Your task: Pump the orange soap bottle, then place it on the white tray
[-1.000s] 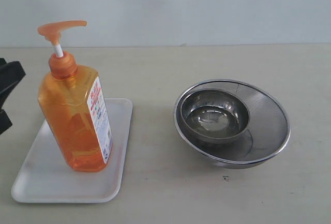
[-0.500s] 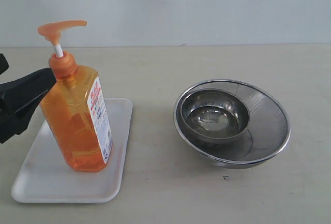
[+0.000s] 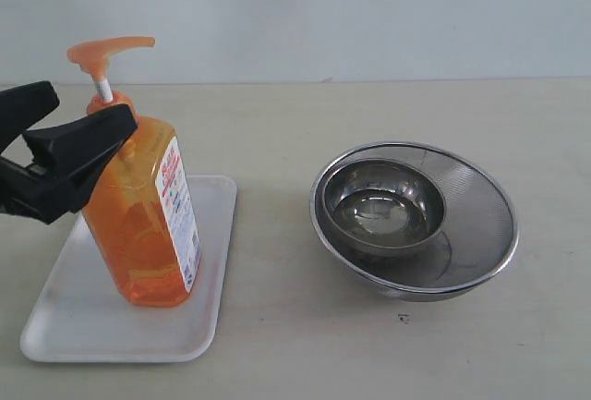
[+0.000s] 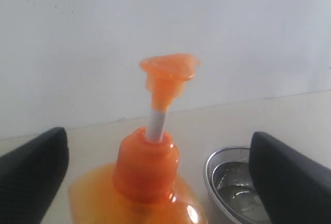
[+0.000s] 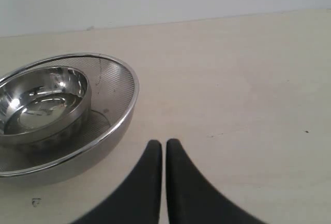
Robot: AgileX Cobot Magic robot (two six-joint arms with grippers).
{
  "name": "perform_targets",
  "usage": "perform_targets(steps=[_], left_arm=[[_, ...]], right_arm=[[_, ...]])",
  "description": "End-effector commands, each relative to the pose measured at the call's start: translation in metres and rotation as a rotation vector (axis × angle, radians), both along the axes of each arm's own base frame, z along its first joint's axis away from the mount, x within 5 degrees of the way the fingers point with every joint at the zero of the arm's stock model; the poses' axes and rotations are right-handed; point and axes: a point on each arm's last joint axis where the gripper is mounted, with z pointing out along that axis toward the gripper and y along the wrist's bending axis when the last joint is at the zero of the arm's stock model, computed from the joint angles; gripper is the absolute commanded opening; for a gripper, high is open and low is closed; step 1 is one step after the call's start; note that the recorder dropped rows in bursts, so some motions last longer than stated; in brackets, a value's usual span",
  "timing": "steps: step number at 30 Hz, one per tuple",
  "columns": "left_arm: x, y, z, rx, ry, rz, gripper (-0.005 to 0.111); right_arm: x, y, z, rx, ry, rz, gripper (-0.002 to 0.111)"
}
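Note:
The orange soap bottle [image 3: 148, 224] stands upright on the white tray [image 3: 214, 261] at the left of the table, its label facing right. Its pump head [image 3: 109, 49] is up, with the white stem showing. My left gripper [image 3: 90, 109] reaches in from the left, open, one finger in front of the bottle's shoulder and one behind. In the left wrist view the fingers [image 4: 36, 177] stand wide apart on either side of the bottle's collar [image 4: 146, 164], not touching it. My right gripper [image 5: 164, 144] is shut and empty above bare table, out of the exterior view.
A small steel bowl [image 3: 383, 206] sits inside a wider mesh steel bowl [image 3: 480, 234] at the right centre. The right wrist view has the same mesh bowl's rim [image 5: 129, 100] close beside the shut fingers. A plain wall backs the table.
My left gripper has come in from the left edge, rightward, and now straddles the bottle's shoulder. The bottle, tray and bowls have not moved.

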Motion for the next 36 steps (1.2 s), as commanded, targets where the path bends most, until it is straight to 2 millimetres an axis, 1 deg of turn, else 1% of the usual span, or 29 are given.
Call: perform_targets(steps=[1,8,11,13,17,18,21,28,29,36], left_arm=[[0.016,-0.007,0.003,0.032,-0.015,-0.029,0.088],[0.039,-0.016,-0.009,0.064,0.034,-0.061,0.088],[0.042,-0.017,-0.013,0.057,0.04,-0.068,0.087],[0.042,-0.017,-0.013,0.055,0.037,-0.068,0.083],[0.042,-0.018,-0.01,0.042,0.016,-0.075,0.065],[0.042,-0.018,-0.01,0.037,0.009,-0.078,0.056],[0.042,-0.018,-0.01,0.038,0.008,-0.078,0.041],[0.042,-0.018,-0.01,0.046,0.003,-0.078,0.008],[0.042,-0.018,-0.01,0.047,0.002,-0.078,0.005],[0.042,-0.018,-0.009,0.083,-0.03,-0.078,0.005]], right_arm=[[0.0,0.0,0.001,-0.003,-0.014,-0.004,0.0],[0.0,0.0,0.001,-0.003,-0.014,-0.004,0.0],[0.0,0.0,0.001,-0.003,-0.013,-0.004,0.0],[0.0,0.0,0.001,-0.003,-0.013,-0.004,0.0],[0.0,0.0,0.001,-0.003,-0.013,-0.004,0.0],[0.0,0.0,0.001,-0.003,-0.013,-0.004,0.0],[0.0,0.0,0.001,-0.003,-0.013,-0.004,0.0],[0.0,0.0,0.001,-0.003,-0.013,-0.004,0.0],[0.0,0.0,0.001,-0.003,-0.013,-0.004,0.0],[0.0,0.0,0.001,-0.003,-0.013,-0.004,0.0]])
